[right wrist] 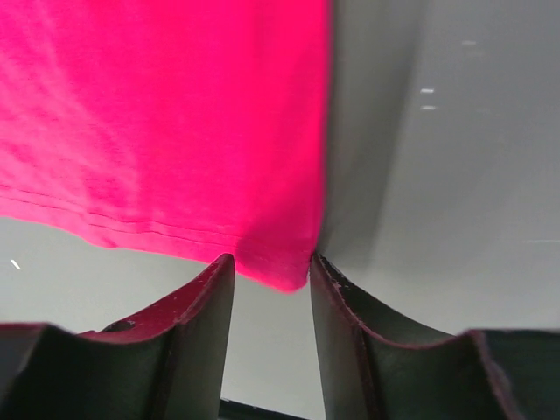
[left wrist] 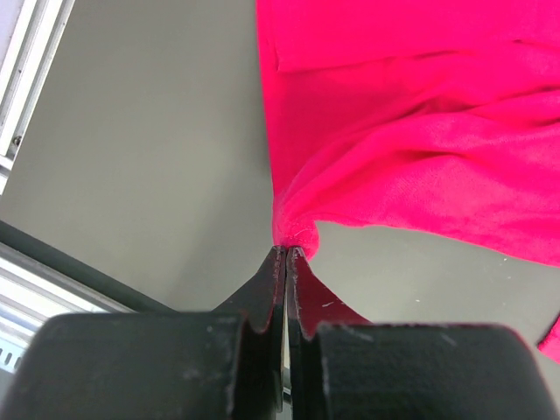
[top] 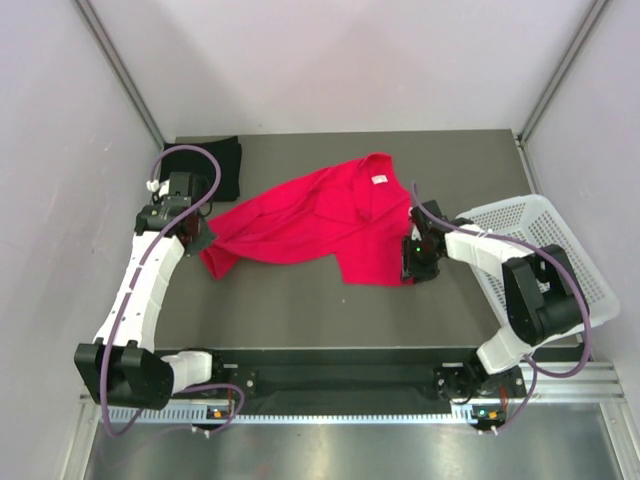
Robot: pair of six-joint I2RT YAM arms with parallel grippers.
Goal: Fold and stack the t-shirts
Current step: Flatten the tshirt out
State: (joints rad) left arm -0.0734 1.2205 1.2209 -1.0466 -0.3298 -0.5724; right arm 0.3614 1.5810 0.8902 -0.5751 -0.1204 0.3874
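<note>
Two t-shirts were on the table [top: 300, 310]: one red-pink shirt [top: 300, 222] and one black shirt [top: 213, 165]. The red-pink shirt lay opened out and rumpled at mid-table, soft folds running across it, with a small white label [top: 378, 180] at its collar. The black shirt sat as a compact dark rectangle just beyond the red-pink shirt's left end.

There were two grippers, both at that shirt. The left gripper [top: 197, 238] was at its left end. Its wrist camera showed what the overhead view could not: the black fingers [left wrist: 262, 297] pressed together, a bunched tip of red cloth pinched between them. The right gripper [top: 415, 265] was at the shirt's near-right corner. Its wrist view showed the fingers [right wrist: 206, 306] standing apart, with the stitched, hemmed corner lying in the gap, not squeezed.

One white basket [top: 560, 240], of perforated plastic, stood to the right of the red-pink shirt, apart from it, and showed only from overhead.
</note>
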